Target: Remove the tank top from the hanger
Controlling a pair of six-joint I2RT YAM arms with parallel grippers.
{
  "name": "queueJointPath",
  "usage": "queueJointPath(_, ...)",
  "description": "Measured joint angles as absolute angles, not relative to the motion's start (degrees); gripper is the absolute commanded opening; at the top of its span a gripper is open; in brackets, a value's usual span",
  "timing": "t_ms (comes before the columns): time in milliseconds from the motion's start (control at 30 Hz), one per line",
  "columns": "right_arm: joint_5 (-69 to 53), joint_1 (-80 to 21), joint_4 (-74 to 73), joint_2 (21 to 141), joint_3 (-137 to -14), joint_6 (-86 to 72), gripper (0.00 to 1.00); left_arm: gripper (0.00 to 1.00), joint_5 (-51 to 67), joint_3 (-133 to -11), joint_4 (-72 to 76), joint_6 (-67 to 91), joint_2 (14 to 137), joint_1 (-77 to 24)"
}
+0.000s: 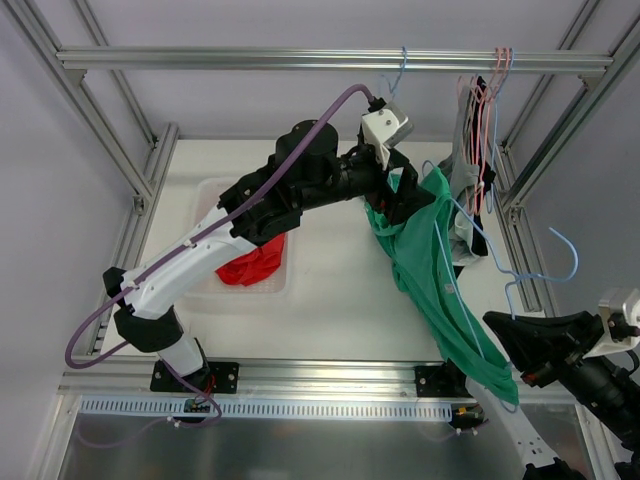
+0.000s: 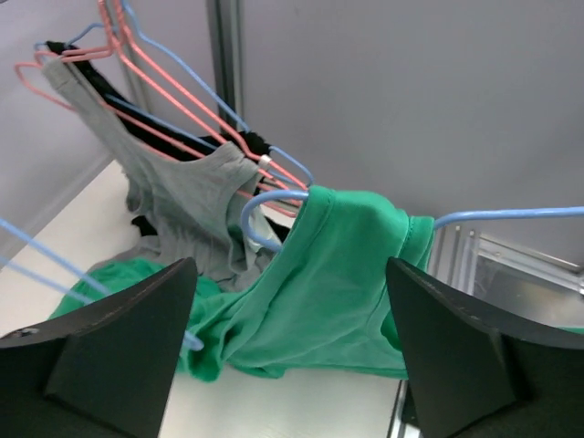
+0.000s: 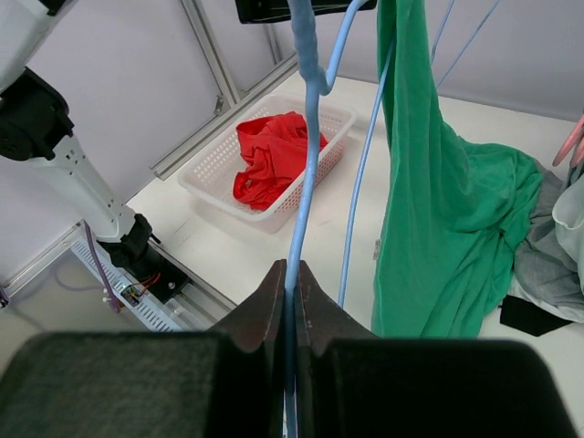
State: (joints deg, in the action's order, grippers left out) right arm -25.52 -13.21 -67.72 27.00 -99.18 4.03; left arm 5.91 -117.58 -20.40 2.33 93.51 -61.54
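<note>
Evidently well under way: the green tank top hangs draped on the blue hanger, its wire pinched by the right gripper, while the left gripper gapes wide close by.

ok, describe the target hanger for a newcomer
Look at the clothes hanging at the far right of the table. In front, the green tank top drapes a light blue wire hanger, the only one the right gripper pinches.

The white table bears a basket of red cloth; the tank top and a grey garment hang above it.
</note>
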Motion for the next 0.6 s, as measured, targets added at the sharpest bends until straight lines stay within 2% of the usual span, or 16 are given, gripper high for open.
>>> queueJointPath(167, -26.87, -13.21, -68.66, 27.03, -101.21, 3.99, 0.00, 0.77, 8.99, -117.56, -18.65, 3.22, 93.51, -61.56)
queueJointPath(200, -27.07, -13.21, -68.93, 27.09, -101.51, 3.97, 0.00, 0.65, 9.39, -117.51, -18.31, 3.51, 93.54, -61.56)
queueJointPath(300, -27.64, -13.21, -69.34, 27.33, -102.10, 3.90, 0.00, 0.38, 10.48, -117.49, -17.67, 4.32, 93.65, -61.56)
queueJointPath(333, -27.97, -13.21, -69.49, 27.38, -102.28, 3.86, 0.00, 0.21, 10.17, -117.49, -17.54, 4.27, 93.73, -61.49)
queueJointPath(433, -28.58, -13.21, -70.04, 27.38, -103.11, 3.86, 0.01, 0.00, 9.45, -117.10, -17.06, 4.23, 93.80, -60.69)
queueJointPath(600, -28.45, -13.21, -70.19, 27.42, -102.30, 3.92, 0.00, 0.00, 9.45, -115.04, -16.32, 4.89, 93.47, -61.21)
